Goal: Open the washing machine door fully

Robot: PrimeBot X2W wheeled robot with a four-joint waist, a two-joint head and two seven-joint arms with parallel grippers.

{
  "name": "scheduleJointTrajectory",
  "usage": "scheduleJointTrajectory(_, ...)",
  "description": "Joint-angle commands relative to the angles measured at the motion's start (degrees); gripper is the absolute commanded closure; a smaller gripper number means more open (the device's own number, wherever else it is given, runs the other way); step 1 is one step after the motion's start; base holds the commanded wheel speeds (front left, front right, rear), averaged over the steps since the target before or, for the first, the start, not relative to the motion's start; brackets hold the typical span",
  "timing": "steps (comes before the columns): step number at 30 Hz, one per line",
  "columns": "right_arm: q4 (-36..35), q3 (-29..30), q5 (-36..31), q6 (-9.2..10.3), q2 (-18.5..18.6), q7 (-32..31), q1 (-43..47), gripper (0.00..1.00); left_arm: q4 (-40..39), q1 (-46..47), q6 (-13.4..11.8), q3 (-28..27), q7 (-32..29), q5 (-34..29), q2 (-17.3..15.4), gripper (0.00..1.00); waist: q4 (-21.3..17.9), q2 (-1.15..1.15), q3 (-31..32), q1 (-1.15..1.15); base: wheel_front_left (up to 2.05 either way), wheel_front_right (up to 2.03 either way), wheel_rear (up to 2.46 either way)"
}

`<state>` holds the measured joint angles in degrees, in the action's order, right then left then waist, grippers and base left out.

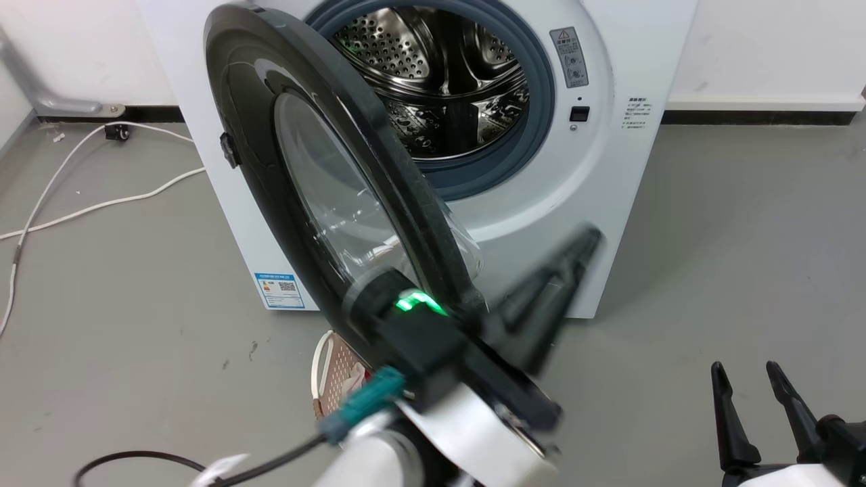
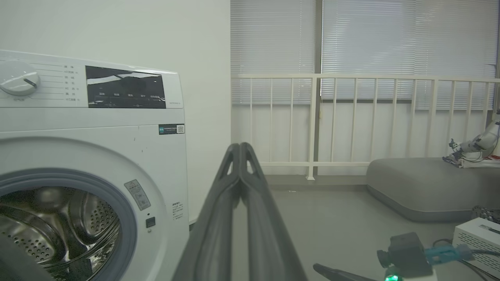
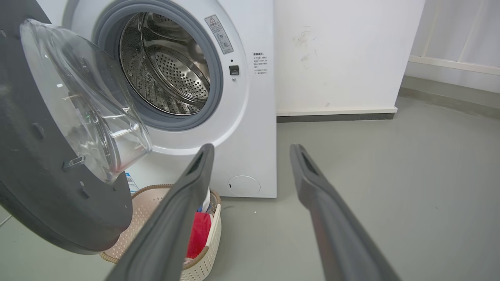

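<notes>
The washing machine door (image 1: 257,135) is a glossy black disc with a clear domed glass centre (image 3: 86,101). It stands swung out from the white machine on its left-side hinge, edge-on to me, leaving the steel drum (image 1: 440,81) exposed. My left gripper (image 1: 585,240) is shut with nothing between its fingers and looks blurred. It sits just right of the door's lower rim, fingers pointing past the machine's right side. I cannot tell whether its wrist touches the door. My right gripper (image 1: 744,368) hangs open and empty at the lower right, over the floor.
A woven basket (image 3: 203,234) with red and blue laundry sits on the floor under the door. White cables (image 1: 101,203) trail across the floor at left, and a black cable (image 1: 135,460) lies near me. A railing (image 2: 351,117), a grey cushion (image 2: 422,187) and a white box (image 2: 476,238) stand to the right.
</notes>
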<state>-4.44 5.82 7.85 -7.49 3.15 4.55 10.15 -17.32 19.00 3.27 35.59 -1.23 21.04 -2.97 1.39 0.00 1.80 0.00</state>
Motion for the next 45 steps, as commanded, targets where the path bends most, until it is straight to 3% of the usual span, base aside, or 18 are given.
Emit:
scheduleJointTrajectory(1,0.1,0.1,0.0,-0.01,-0.2,0.2,0.6,0.0,0.5,-1.0,0.3,1.0,-0.9,0.7,0.0,1.0,0.0,0.0,-0.1,0.0,0.0,0.0,0.0)
scheduleJointTrajectory(8,0.6,0.2,-0.1,-0.01,-0.3,0.0,0.8,0.0,4.8,-4.3,1.6,10.1,-6.6,4.5,0.0,1.0,-0.3,0.0,-0.7,0.0,0.0,0.0,0.0)
scheduleJointTrajectory(14,0.6,0.7,-1.4,-0.01,-0.3,0.1,-0.1,0.0,12.2,-5.5,1.2,12.3,-8.5,5.6,0.0,1.0,-0.7,0.0,-1.6,0.0,0.0,0.0,0.0)
scheduleJointTrajectory(27,1.7,1.2,-0.5,-0.01,-0.3,0.6,-1.3,0.0,26.2,-1.5,-3.6,6.1,-3.8,4.2,-0.7,1.0,-1.3,0.0,-3.2,0.0,0.0,0.0,0.0)
scheduleJointTrajectory(39,2.5,2.1,0.4,-0.01,-0.3,0.5,-2.1,0.0,28.5,-1.6,-7.3,2.2,-1.0,5.2,-1.1,1.0,-0.7,0.0,-3.7,0.0,0.0,0.0,0.0)
scheduleJointTrajectory(45,2.3,2.2,0.7,-0.01,-0.3,0.3,-1.5,0.0,27.2,-4.1,-9.5,1.2,0.3,5.2,-2.8,1.0,0.4,0.0,-3.6,0.0,0.0,0.0,0.0)
